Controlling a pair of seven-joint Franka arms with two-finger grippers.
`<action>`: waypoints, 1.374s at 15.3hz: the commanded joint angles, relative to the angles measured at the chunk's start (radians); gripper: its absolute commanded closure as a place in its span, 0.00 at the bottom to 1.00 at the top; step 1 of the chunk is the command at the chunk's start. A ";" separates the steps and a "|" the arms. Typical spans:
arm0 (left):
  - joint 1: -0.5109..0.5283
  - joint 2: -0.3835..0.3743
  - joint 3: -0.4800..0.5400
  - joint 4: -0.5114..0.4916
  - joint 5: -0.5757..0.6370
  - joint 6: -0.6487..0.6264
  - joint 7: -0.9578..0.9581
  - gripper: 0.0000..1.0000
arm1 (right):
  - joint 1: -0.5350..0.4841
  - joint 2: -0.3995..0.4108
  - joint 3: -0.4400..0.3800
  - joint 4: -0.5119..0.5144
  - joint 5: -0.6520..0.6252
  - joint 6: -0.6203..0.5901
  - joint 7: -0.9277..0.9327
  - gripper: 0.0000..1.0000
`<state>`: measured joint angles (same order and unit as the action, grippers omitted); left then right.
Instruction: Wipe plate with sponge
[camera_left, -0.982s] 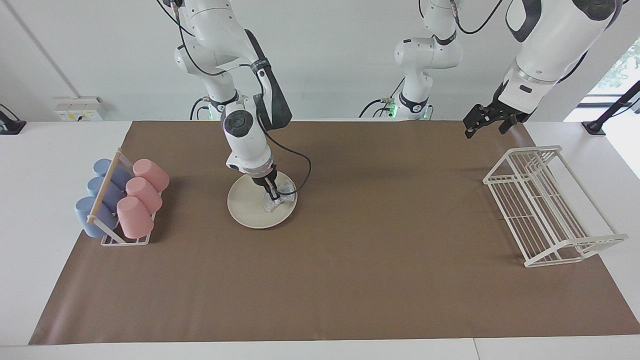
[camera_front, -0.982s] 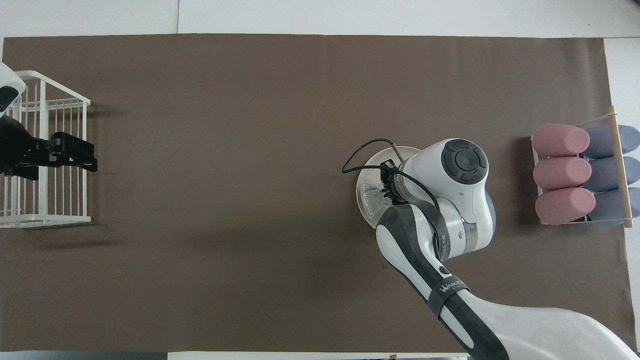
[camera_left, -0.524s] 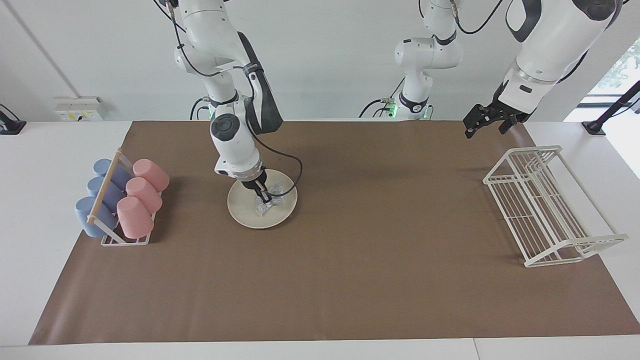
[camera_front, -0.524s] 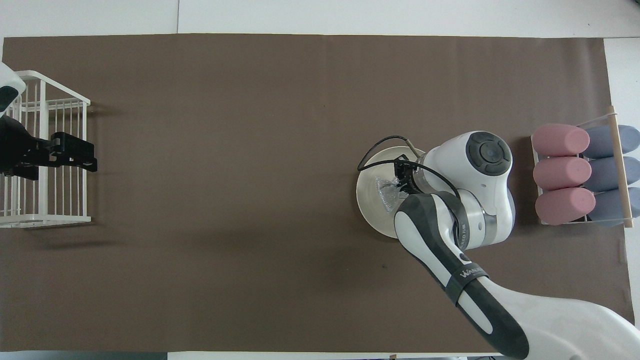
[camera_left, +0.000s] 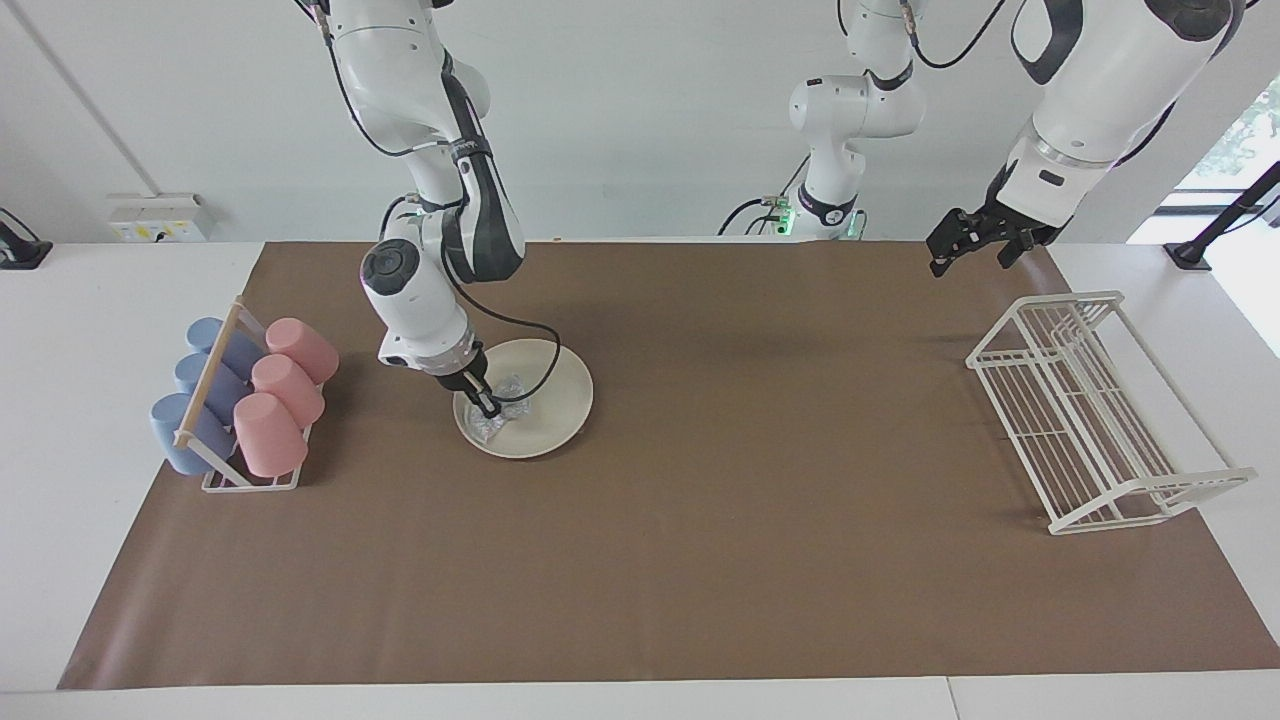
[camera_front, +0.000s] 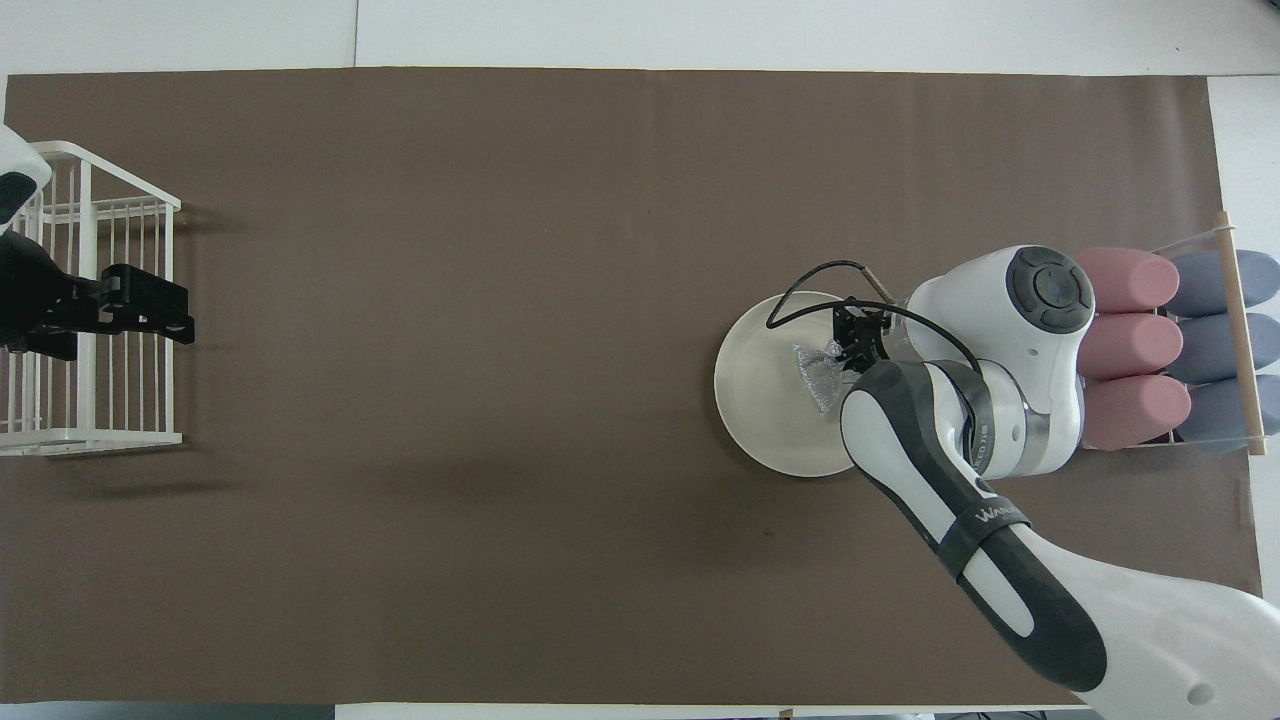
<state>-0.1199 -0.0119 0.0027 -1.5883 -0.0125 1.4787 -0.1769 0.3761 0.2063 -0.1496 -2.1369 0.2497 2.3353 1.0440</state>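
Plate (camera_left: 545, 400) mid-wipe: right gripper (camera_left: 487, 403) clamps sponge (camera_left: 493, 421) on its surface; left gripper (camera_left: 975, 240) open, waiting.

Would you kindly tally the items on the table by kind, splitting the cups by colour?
Pink cups: 3
Blue cups: 3
Cup rack: 1
Plate: 1
Sponge: 1
White wire rack: 1
Total: 10

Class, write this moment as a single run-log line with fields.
step: wiping | right gripper: shut on sponge, pressed on plate | left gripper: open, waiting over the wire rack's end | cups: racked
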 joint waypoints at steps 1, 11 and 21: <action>0.011 -0.016 -0.006 -0.013 -0.004 0.002 0.008 0.00 | 0.064 -0.010 0.005 -0.018 0.014 0.021 0.118 1.00; 0.011 -0.016 -0.006 -0.013 -0.004 0.002 0.008 0.00 | 0.188 -0.007 0.005 0.092 0.016 -0.063 0.430 1.00; 0.011 -0.028 -0.006 -0.016 -0.006 -0.052 0.007 0.00 | 0.311 0.030 0.010 0.511 -0.001 -0.361 0.877 1.00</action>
<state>-0.1199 -0.0126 0.0027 -1.5883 -0.0125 1.4657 -0.1769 0.6411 0.1942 -0.1395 -1.7155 0.2501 2.0045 1.8009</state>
